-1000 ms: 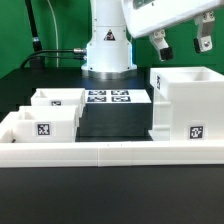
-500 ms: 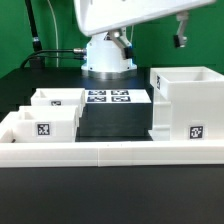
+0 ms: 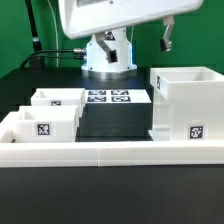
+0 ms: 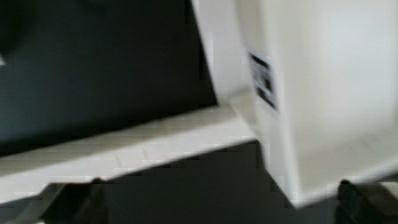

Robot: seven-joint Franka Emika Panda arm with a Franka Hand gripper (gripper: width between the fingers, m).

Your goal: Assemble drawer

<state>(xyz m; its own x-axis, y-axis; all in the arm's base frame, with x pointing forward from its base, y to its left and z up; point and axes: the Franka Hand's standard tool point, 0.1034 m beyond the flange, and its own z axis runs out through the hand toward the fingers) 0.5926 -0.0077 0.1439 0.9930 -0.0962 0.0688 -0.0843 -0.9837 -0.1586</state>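
Observation:
The tall white housing (image 3: 186, 105) stands at the exterior view's right, open on top, with a tag on its front. Two shallow trays (image 3: 55, 99) (image 3: 40, 124) sit at the exterior view's left, each tagged. The arm's white hand (image 3: 125, 18) hangs high at the top of the frame, above and to the left of the housing, and two dark fingers show under it. In the wrist view my gripper (image 4: 217, 200) is open and empty, its tips wide apart over dark table, with the housing's tagged wall (image 4: 285, 90) below it.
The marker board (image 3: 108, 97) lies flat behind a black block (image 3: 115, 120). A long low white wall (image 3: 110, 152) edges the table in front and also shows in the wrist view (image 4: 125, 150). The robot base (image 3: 107, 55) stands at the back.
The hand has swung toward the exterior view's left and looms larger in the frame. The fingers moved left with it. The housing and trays have not moved.

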